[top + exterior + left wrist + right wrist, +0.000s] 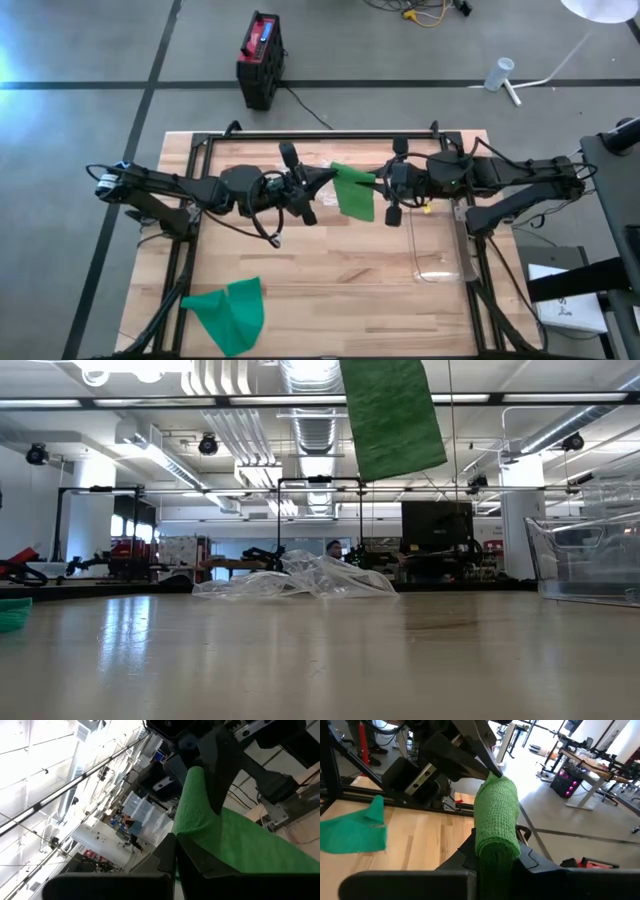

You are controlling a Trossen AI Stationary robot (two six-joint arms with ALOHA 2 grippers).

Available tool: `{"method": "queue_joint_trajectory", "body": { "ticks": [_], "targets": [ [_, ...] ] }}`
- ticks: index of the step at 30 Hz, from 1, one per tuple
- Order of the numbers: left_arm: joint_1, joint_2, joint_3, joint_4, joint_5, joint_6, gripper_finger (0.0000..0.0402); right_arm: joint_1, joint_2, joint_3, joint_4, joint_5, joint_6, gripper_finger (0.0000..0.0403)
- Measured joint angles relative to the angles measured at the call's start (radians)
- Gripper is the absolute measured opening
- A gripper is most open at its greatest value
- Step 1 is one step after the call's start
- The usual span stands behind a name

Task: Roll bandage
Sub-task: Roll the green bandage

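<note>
Both arms have the green bandage [352, 190] up in the air between them, mid-table. The right gripper [495, 857] is clamped on the rolled end, the left gripper [176, 851] pinched tight on the far edge, loose tail hanging below. Second green bandage [228, 310] lies well off on the table [330, 290], near the left arm's side.

Rough woven cloth bandage [496, 815]; wood table [330, 280]
</note>
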Motion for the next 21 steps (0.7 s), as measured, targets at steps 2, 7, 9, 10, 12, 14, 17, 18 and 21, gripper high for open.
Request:
{"method": "queue_joint_trajectory", "body": {
  "ticks": [2,7,9,10,12,14,17,18,21],
  "targets": [
    [0.0,0.0,0.001,-0.005,0.0,0.0,0.0001,0.0,-0.003,0.0,0.002,0.001,-0.005,0.0039],
    [0.0,-0.001,0.002,-0.008,-0.031,0.001,0.0001,0.0,-0.014,0.005,-0.002,0.01,-0.007,0.0039],
    [0.0,-0.002,0.003,-0.025,-0.061,0.001,0.0001,0.0,-0.014,0.009,-0.006,0.014,-0.007,0.0039],
    [0.0,-0.002,0.003,-0.037,-0.073,0.001,0.0001,0.0,-0.014,0.012,-0.013,0.016,-0.007,0.0039],
    [0.0,-0.004,0.003,-0.058,-0.092,0.001,0.0001,0.0,-0.014,0.016,-0.023,0.017,-0.007,0.0039],
    [-0.004,-0.007,0.003,-0.067,-0.114,-0.003,0.0003,0.0,-0.016,0.017,-0.023,0.028,-0.008,0.0039],
    [-0.017,-0.008,0.003,-0.067,-0.129,-0.01,0.0009,0.001,-0.02,0.019,-0.017,0.026,-0.014,0.0039],
    [-0.022,-0.008,0.003,-0.067,-0.129,-0.011,0.0011,0.001,-0.021,0.019,-0.017,0.026,-0.015,0.0039],
    [-0.04,-0.01,0.003,-0.069,-0.129,-0.034,0.0024,0.001,-0.021,0.019,-0.02,0.027,-0.016,0.0039]
  ]
}}
